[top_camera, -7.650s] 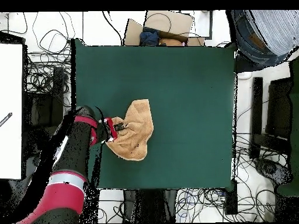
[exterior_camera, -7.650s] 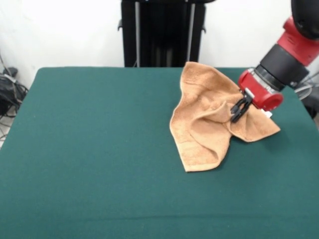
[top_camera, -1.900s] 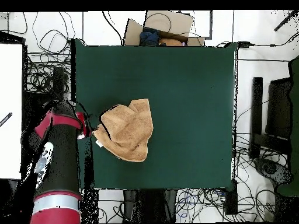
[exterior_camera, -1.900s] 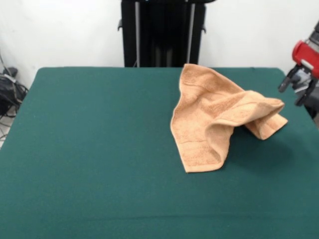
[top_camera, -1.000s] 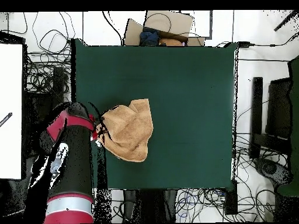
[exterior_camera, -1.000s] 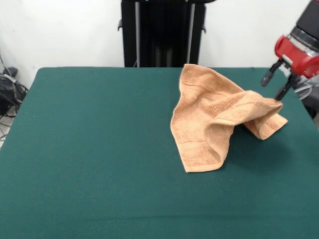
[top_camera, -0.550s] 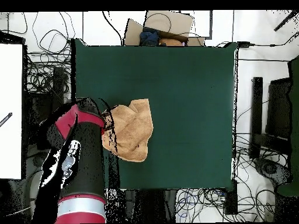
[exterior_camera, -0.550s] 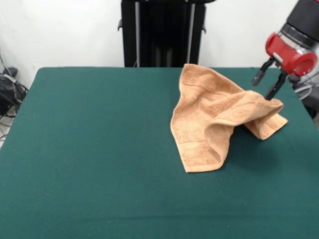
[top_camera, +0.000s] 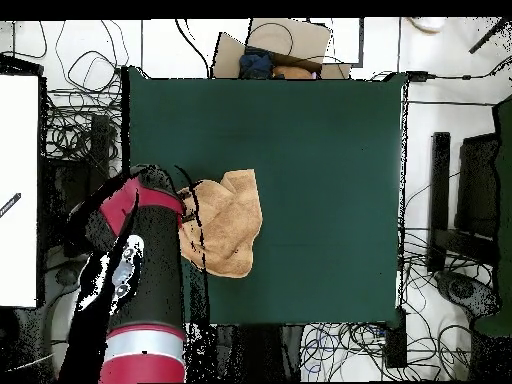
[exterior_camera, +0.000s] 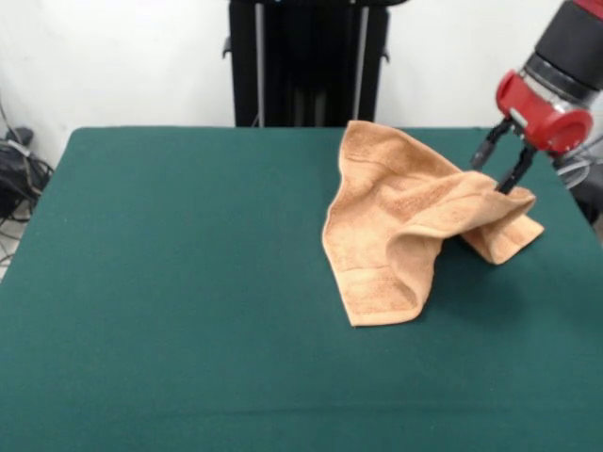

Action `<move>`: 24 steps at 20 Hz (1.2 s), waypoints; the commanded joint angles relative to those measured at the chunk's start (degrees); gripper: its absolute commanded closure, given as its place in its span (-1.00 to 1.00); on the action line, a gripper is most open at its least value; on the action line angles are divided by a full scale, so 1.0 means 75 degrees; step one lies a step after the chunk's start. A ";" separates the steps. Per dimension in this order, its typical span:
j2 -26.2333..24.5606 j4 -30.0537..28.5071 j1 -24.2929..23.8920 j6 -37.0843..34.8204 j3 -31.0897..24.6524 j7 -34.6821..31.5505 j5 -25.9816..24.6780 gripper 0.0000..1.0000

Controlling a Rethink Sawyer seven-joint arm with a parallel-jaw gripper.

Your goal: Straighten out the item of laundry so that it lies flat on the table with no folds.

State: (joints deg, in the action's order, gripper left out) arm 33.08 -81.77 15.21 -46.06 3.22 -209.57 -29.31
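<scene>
We see the light orange-tan terry-cloth hand towel (exterior_camera: 407, 218) lying rumpled on the large rectangular table with its dark green felt-like top (exterior_camera: 188, 282), toward the right side in the front view and closer to the far edge than to the near one. The cloth is far from flat: a broad panel lies spread from the far corner down to a rounded near corner, while a raised fold arches across its middle and ends in a bunched corner at the right, with shadow beneath it. A woven band shows near the lower hem.

The red and black arm (exterior_camera: 556, 66) reaches in from the upper right, and its black two-fingered gripper (exterior_camera: 499, 165) stands released, fingers spread apart (one fingertip (exterior_camera: 478, 160) hangs over the towel's upper edge, the other sits right at the raised right corner). We cannot tell whether either tip actually touches the cloth.

From overhead, the arm (top_camera: 145, 290) covers the towel's (top_camera: 228, 222) left edge, and the gripper itself is hidden beneath it. The towel sits in the left half of the table (top_camera: 320, 180) there.
</scene>
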 commanded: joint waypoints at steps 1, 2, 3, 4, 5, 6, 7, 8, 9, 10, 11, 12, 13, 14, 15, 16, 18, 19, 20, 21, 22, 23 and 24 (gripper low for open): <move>-0.0720 0.0195 0.0149 -0.0108 -0.0311 0.1118 -0.0396 -1.00; -0.0771 0.0250 0.0181 -0.0135 -0.0303 0.1100 -0.0395 -1.00; -0.0842 0.0309 0.0218 -0.0135 -0.0281 0.1063 -0.0413 -1.00; -0.0915 0.0368 0.0248 -0.0130 -0.0256 0.1034 -0.0435 -1.00; -0.0994 0.0431 0.0274 -0.0121 -0.0235 0.0999 -0.0456 -1.00; -0.1081 0.0491 0.0299 -0.0091 -0.0208 0.0966 -0.0485 -1.00; -0.1167 0.0552 0.0320 -0.0058 -0.0184 0.0930 -0.0506 -1.00; -0.1221 0.0578 0.0327 -0.0015 -0.0159 0.0907 -0.0530 -1.00; -0.1284 0.0629 0.0340 -0.0007 -0.0141 0.0884 -0.0545 -1.00; -0.1348 0.0681 0.0353 0.0001 -0.0122 0.0862 -0.0560 -1.00; -0.1394 0.0723 0.0358 0.0002 -0.0118 0.0852 -0.0563 -1.00; -0.1426 0.0760 0.0357 -0.0008 -0.0110 0.0865 -0.0560 -1.00; -0.1457 0.0806 0.0375 -0.0043 -0.0107 0.0864 -0.0550 -1.00; -0.1488 0.0852 0.0392 -0.0077 -0.0103 0.0864 -0.0540 -1.00; -0.1527 0.0902 0.0409 -0.0103 -0.0097 0.0868 -0.0525 -1.00; -0.1564 0.0963 0.0386 -0.0129 -0.0094 0.0905 -0.0512 -1.00; -0.1609 0.1083 0.0381 -0.0232 -0.0099 0.0956 -0.0461 -1.00; -0.1643 0.1161 0.0390 -0.0299 -0.0105 0.0969 -0.0434 -1.00; -0.1677 0.1239 0.0399 -0.0366 -0.0111 0.0982 -0.0407 -1.00; -0.1685 0.1281 0.0398 -0.0412 -0.0119 0.1005 -0.0379 -1.00; -0.1660 0.1282 0.0397 -0.0449 -0.0128 0.1036 -0.0350 -1.00; -0.1635 0.1284 0.0396 -0.0486 -0.0137 0.1068 -0.0320 -1.00; -0.1610 0.1286 0.0394 -0.0523 -0.0146 0.1099 -0.0291 -1.00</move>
State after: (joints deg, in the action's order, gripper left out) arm 22.50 -73.34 18.34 -46.08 3.23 -209.57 -30.30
